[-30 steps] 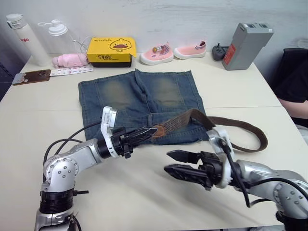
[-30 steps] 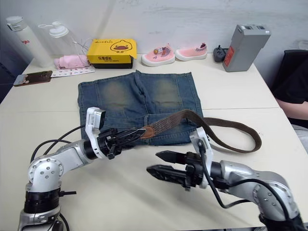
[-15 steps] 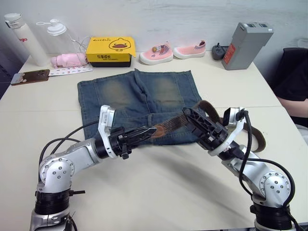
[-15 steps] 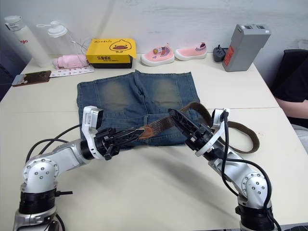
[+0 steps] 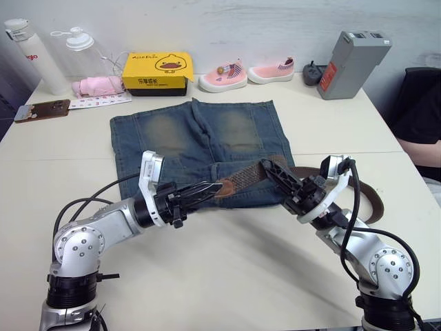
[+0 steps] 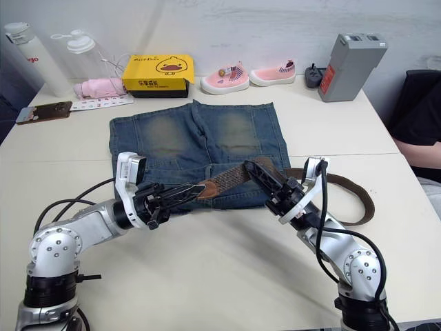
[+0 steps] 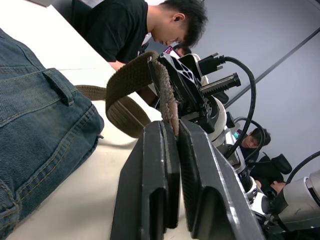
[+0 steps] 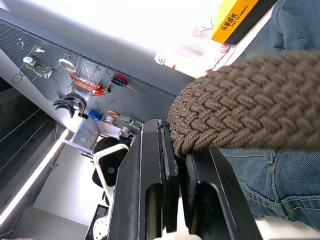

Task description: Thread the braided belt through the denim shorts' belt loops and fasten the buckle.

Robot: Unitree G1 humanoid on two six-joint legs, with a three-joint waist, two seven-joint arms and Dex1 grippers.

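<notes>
Two grippers are being used on the braided belt [image 5: 242, 178]: its tan tip is being pinched shut in the left gripper [image 5: 204, 192], and the woven strap just beyond is being clamped by the right gripper [image 5: 274, 172]. For clean threading, the tip should be kept flat and steered toward a belt loop [image 7: 59, 85], judged not yet entered. Behind the right gripper, the dark-brown strap is being trailed in a curve off the faded denim shorts [image 5: 200, 145].

The head stereo pair looks forward and down over the table [image 5: 207, 276]. Each wrist camera looks closely along its own fingers; all views share the braided belt [image 5: 244, 177].
</notes>
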